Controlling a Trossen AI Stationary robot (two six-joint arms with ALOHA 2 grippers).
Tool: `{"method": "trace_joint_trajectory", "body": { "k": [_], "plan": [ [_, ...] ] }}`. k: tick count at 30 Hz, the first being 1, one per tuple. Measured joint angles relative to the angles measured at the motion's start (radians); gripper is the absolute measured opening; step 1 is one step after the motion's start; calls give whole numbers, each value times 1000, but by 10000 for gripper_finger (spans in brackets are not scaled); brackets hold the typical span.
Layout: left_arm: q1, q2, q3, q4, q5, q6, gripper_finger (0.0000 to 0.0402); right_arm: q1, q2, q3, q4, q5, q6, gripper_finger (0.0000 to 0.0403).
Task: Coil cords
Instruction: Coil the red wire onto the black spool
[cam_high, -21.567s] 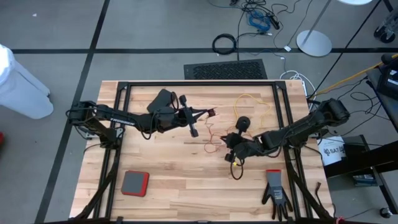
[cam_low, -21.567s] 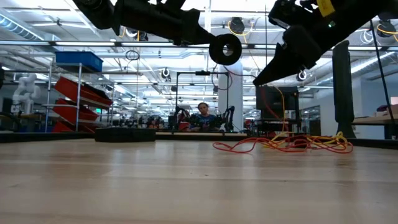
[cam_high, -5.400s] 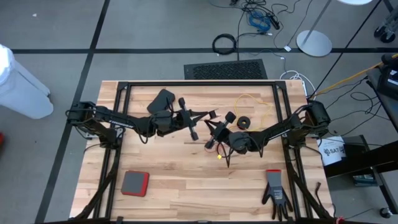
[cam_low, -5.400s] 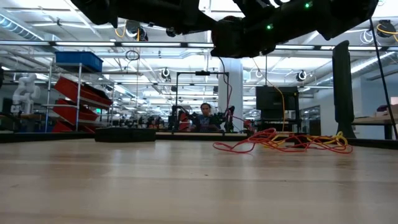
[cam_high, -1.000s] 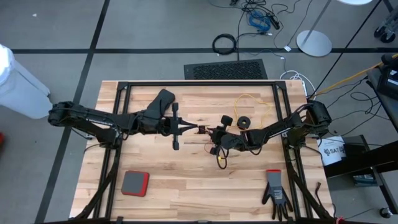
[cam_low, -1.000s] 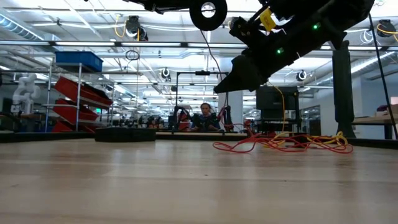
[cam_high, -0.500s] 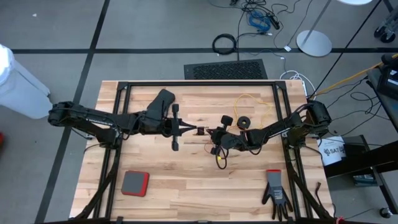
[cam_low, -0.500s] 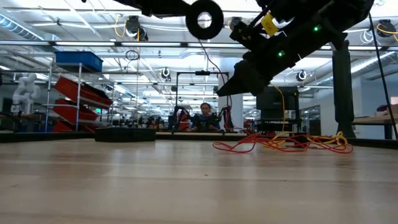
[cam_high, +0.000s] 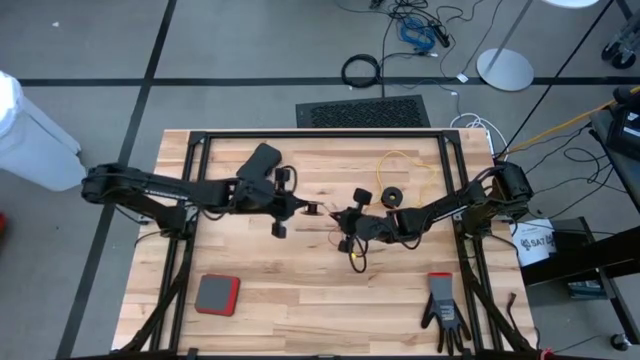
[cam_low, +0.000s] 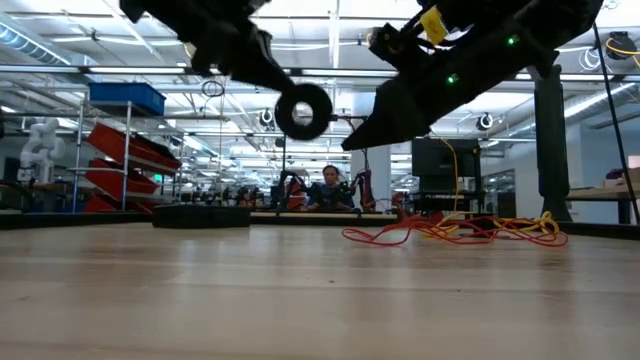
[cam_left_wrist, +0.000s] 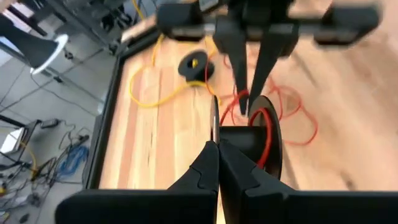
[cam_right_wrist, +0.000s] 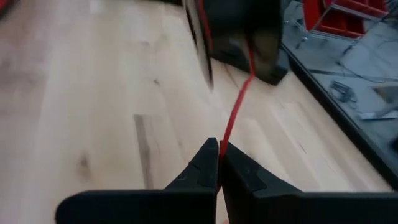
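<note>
Both arms reach in from opposite sides and meet over the middle of the wooden table (cam_high: 300, 290), stretched out long and low. The left gripper (cam_high: 297, 207) comes from the left edge with its fingers pinched fully together on the flat black reel (cam_low: 304, 111) of the red-brown cord (cam_right_wrist: 235, 115); from table height that reel hangs up in the air, a round disc with a hole in the middle, and in the left wrist view it shows edge-on with the cord wound round its core. The right gripper (cam_high: 343, 217) points back at it, nearly tip to tip, jaws closed tight on that same thin cord, which runs taut from its fingertips (cam_right_wrist: 219, 155) up toward the reel. The rest of it lies in loose loopy squiggles on the boards, a tangled red pile next to the yellow cord (cam_low: 520, 228) in the low view. The yellow one is just as wiry, curling in an open loop by the far right side of the table, with its own small black reel (cam_high: 392, 197) lying flat there. Near the front edge sit a reddish square pad with a grey top (cam_high: 217, 294) and a black glove (cam_high: 442, 308), both well apart from the cords. Table surface is pale planks with a black metal frame around it
</note>
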Motion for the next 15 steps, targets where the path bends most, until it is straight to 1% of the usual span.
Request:
{"method": "trace_joint_trajectory", "body": {
  "k": [2,3,6,10,12,15],
  "plan": [
    [6,43,0,23,-6,22,0,-7,-4,0,22,-20,16,0],
    [8,68,0,44,-27,32,0,-12,-4,2,35,-34,23,0],
    [11,144,0,141,-164,56,0,-27,-4,15,35,-85,46,0],
    [11,227,0,320,-290,100,0,-41,-6,25,47,-103,82,0],
    [10,258,0,410,-325,120,0,-48,-6,24,48,-100,90,0],
    [10,299,0,511,-350,121,0,-55,-6,24,71,-86,97,0]
  ]
}}
